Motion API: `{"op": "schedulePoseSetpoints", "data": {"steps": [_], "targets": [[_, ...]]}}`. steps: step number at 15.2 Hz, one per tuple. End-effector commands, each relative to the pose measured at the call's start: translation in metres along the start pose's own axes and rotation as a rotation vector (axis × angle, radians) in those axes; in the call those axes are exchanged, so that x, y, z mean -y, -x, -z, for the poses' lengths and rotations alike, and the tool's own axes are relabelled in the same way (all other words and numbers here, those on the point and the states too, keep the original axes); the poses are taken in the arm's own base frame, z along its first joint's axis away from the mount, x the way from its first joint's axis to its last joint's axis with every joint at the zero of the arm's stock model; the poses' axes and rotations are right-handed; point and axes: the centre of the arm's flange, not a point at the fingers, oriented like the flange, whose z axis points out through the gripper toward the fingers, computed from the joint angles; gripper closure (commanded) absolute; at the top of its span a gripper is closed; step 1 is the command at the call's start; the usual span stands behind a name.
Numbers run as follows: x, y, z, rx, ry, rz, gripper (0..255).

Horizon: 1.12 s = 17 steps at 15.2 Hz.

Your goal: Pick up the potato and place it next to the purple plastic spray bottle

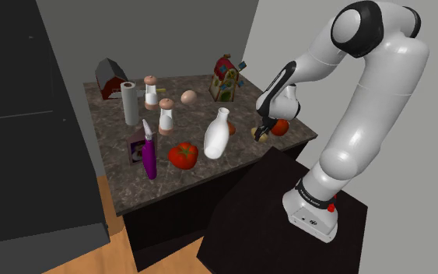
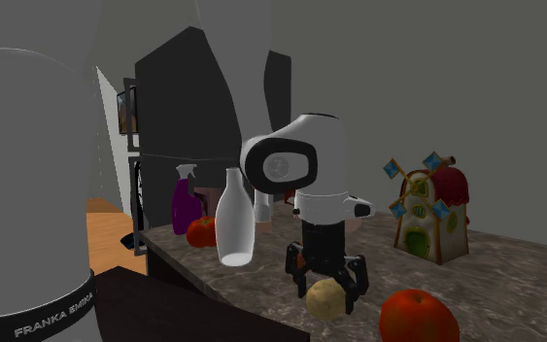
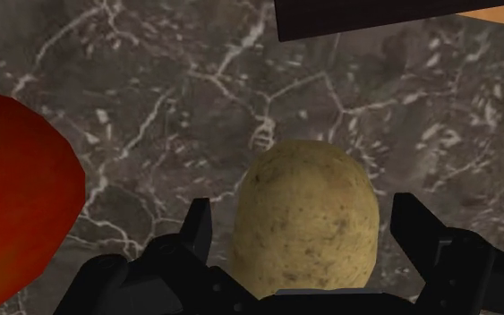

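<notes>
While gripper [image 2: 326, 280] is held spread astride potato [image 3: 305, 224], no contact seen, grasp step is judged in hand. Potato lies on table [image 3: 151, 89], well apart from purple spray bottle [image 1: 148, 156]. Closure, then lift, is required.

White arm [image 1: 365, 132] arched over, gripper [image 2: 326, 284] low, pointing down, fingers [image 3: 196, 225] seemingly spread apart.

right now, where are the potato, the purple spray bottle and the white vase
potato [image 3: 305, 219], wrist view, middle of its speckled skin
purple spray bottle [image 1: 148, 160], shoulder view, its purple body
white vase [image 1: 216, 137], shoulder view, its wide belly
</notes>
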Motion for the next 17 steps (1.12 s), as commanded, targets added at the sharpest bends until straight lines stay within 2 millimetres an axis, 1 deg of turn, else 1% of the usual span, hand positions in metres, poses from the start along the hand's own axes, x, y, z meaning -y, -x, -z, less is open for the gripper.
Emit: {"op": "schedulePoseSetpoints", "data": {"steps": [1, 10, 17], "targets": [[0.0, 0.0, 0.0, 0.0, 0.0, 0.0, 255], [0.0, 0.0, 0.0, 0.0, 0.0, 0.0, 255], [-0.001, -0.001, 0.037, 0.0, 0.0, 0.0, 255]]}}
